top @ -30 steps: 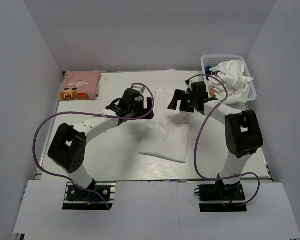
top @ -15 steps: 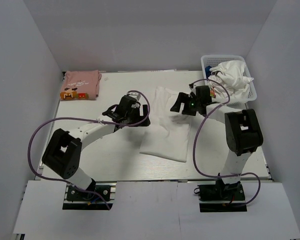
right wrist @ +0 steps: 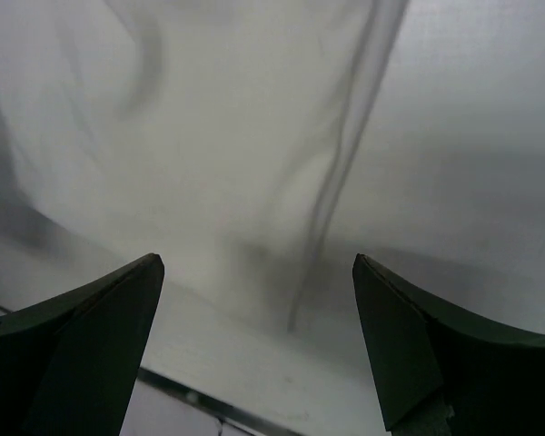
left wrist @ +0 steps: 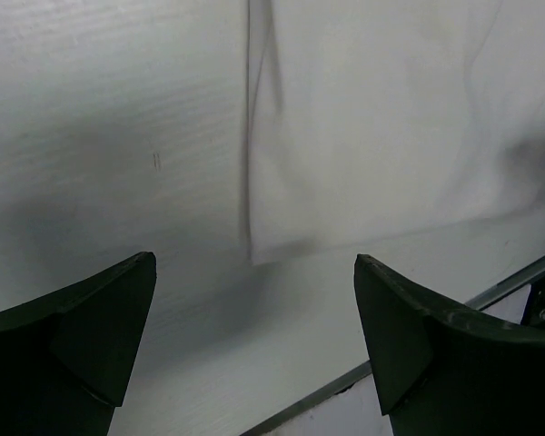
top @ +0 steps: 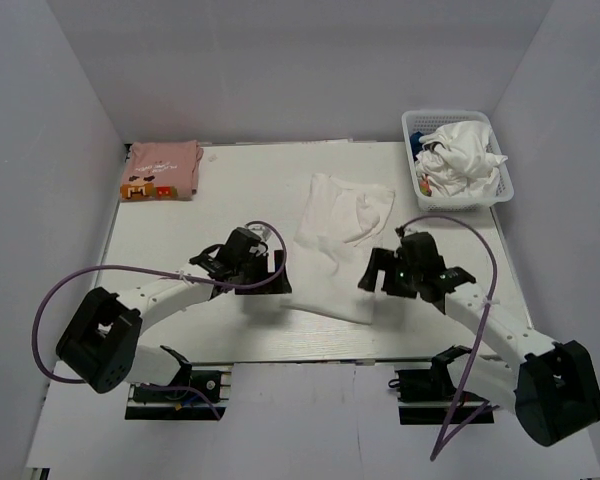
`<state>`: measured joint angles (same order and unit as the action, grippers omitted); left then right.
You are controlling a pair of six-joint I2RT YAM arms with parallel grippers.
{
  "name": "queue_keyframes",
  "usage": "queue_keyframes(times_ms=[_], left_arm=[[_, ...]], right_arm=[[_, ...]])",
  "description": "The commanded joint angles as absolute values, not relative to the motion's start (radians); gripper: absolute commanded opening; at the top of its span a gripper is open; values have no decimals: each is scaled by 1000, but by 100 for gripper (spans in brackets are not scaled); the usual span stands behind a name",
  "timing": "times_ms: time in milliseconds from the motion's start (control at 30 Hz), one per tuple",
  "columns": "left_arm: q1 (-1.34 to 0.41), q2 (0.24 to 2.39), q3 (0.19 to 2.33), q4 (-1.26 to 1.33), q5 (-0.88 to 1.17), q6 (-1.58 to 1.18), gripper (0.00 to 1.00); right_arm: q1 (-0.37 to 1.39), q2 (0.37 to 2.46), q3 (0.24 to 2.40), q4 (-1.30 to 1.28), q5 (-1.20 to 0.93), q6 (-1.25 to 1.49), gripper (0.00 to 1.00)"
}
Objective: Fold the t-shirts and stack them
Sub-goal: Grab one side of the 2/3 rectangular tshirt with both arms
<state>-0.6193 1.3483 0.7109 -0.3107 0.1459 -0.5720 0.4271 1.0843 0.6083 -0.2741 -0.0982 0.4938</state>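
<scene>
White walls close in a pale table (top: 180, 215), and a white t-shirt (top: 335, 250) lies mid-table as a long, partly folded strip, wrinkled at its far end. Far to its left, in the back corner, a pink t-shirt (top: 162, 168) sits folded, its print at the near edge. The left arm stretches low across the table, with the left gripper (top: 277, 272) spread wide just beside the white t-shirt's near left corner. The right arm reaches in low too, and the right gripper (top: 373, 275) is spread wide at the near right edge. Behind and right of the white t-shirt, a mesh basket (top: 462, 203) holds crumpled clothes (top: 460, 155).
</scene>
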Motion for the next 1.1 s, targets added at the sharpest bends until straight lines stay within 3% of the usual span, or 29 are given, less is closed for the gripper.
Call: queue_keyframes(times_ms=[0, 100, 200, 333, 500, 767, 833, 900, 933, 1000, 1033, 1067], left_arm=[[-641, 1328, 675, -285, 204, -594, 100], [-660, 1356, 652, -285, 224, -594, 88], [-681, 1367, 631, -246, 244, -594, 67], [-690, 1376, 611, -236, 233, -594, 65], [-690, 1410, 600, -193, 204, -624, 61], [-690, 1486, 650, -224, 114, -644, 61], [-690, 1496, 660, -215, 133, -644, 50], [-690, 1505, 650, -193, 173, -634, 38], [-690, 1505, 637, -174, 216, -634, 19], [-690, 1514, 624, -164, 274, -634, 0], [-690, 1514, 614, -164, 288, -634, 0], [-690, 1497, 614, -164, 288, -634, 0]], right_arm=[[475, 1002, 503, -428, -132, 607, 90], [520, 966, 450, -431, -153, 666, 90], [548, 985, 419, -422, -166, 692, 90], [568, 1032, 410, -417, -196, 695, 87], [581, 1054, 397, -379, -186, 707, 71], [578, 1135, 387, -287, -189, 707, 61], [577, 1146, 385, -282, -190, 713, 56], [580, 1146, 383, -284, -180, 716, 44], [580, 1144, 387, -287, -179, 719, 40], [577, 1135, 393, -302, -175, 713, 28], [580, 1118, 399, -310, -172, 713, 19], [581, 1112, 400, -317, -173, 707, 0]])
